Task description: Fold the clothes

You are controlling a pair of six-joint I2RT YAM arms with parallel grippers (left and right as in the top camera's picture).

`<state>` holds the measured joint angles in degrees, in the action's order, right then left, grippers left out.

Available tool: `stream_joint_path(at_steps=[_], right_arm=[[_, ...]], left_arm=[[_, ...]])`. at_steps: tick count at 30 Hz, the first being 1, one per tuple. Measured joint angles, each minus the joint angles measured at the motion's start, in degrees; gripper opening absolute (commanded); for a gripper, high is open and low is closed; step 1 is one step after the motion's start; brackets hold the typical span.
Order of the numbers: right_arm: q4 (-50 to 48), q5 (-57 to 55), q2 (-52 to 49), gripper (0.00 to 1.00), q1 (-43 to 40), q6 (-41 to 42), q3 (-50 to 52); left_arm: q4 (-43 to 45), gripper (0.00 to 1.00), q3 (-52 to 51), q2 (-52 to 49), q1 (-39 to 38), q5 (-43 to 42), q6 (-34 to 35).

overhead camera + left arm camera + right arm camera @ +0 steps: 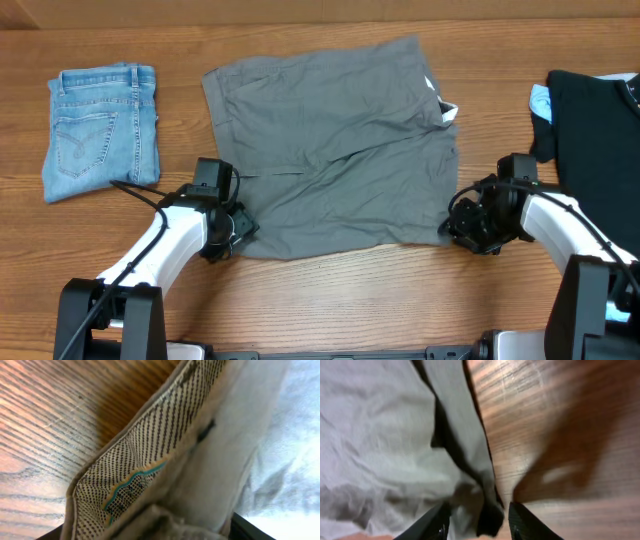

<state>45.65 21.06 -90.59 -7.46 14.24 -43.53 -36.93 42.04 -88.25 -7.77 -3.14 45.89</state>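
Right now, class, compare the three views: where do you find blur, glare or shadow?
Overhead: sharp and evenly lit, with the grey shorts crisp. Left wrist: very close, with the near grey fold soft and the right side washed out to white. Right wrist: fabric smeared, and a dark shadow falls on the table above the fingers.

A wooden table (330, 290) — warm brown, grain running sideways — shows around the clothes under even light.
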Motion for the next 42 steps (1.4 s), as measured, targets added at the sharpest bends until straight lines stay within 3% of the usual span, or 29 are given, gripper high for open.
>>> stream_joint_path(at_steps=[2,3,5,6,7,8,14,17,18,19,24,29,31,32,34,37,42], right_arm=[[-2.34,1.90,0.48,0.42,-0.07,0.48,1.70],[-3.72,3.45,0.76,0.36,-0.04,0.57,2.47],[-4.98,5.60,0.85,0.08,-0.04,0.55,3.34],[-5.49,6.14,0.85,0.04,0.00,0.94,3.76],[-5.99,7.21,0.72,0.04,0.00,0.76,4.28],[-6.08,7.98,0.72,0.04,0.00,0.87,4.59],[-0.28,7.54,0.63,0.04,0.00,0.76,1.51],[5.07,5.95,2.40,0.04,0.00,0.79,-4.57],[6.69,5.90,5.49,0.04,0.02,0.72,-7.02],[7.93,5.90,8.31,0.04,0.07,0.72,-8.59],[15.47,4.85,21.73,0.04,0.11,0.76,-15.43],[18.71,2.03,30.47,0.04,0.04,0.76,-22.23],[18.75,1.40,30.62,0.04,0.04,0.72,-22.93],[19.15,0.79,30.32,0.04,0.04,0.74,-22.93],[19.54,0.02,29.53,0.04,0.04,0.74,-22.93],[19.54,-0.63,27.30,0.04,0.04,0.74,-22.95],[19.41,-1.05,21.55,0.04,0.04,0.70,-22.97]], left_arm=[[-0.20,0.70,0.00,0.00,0.00,0.02,0.00],[-0.20,0.70,0.00,0.00,0.00,0.02,0.00],[-0.17,0.61,0.00,0.00,0.00,0.00,0.00],[-0.13,0.43,0.00,0.00,0.00,0.11,0.00],[-0.17,0.18,-0.07,0.00,0.00,0.39,-0.26],[-0.24,0.04,-0.15,0.00,0.00,0.59,-0.50],[-10.05,0.04,0.33,1.20,0.00,-0.72,-2.19],[-18.10,0.10,2.21,8.13,0.00,-1.14,-4.42],[-21.05,0.25,3.69,11.98,0.00,-1.16,-4.76],[-22.97,0.32,4.87,15.50,0.00,-1.07,-5.38],[-33.40,0.44,8.50,28.96,2.34,1.81,-6.16],[-39.56,0.41,13.62,36.76,3.39,5.18,-6.27],[-39.74,0.46,14.91,37.64,3.39,6.51,-6.27],[-39.34,0.55,15.02,37.62,3.39,6.60,-6.25],[-38.07,0.66,15.02,37.57,3.39,2.64,-6.21],[-36.76,0.73,14.80,36.96,3.39,-7.17,-4.28],[-34.25,0.77,4.68,36.46,3.37,-24.30,1.22]])
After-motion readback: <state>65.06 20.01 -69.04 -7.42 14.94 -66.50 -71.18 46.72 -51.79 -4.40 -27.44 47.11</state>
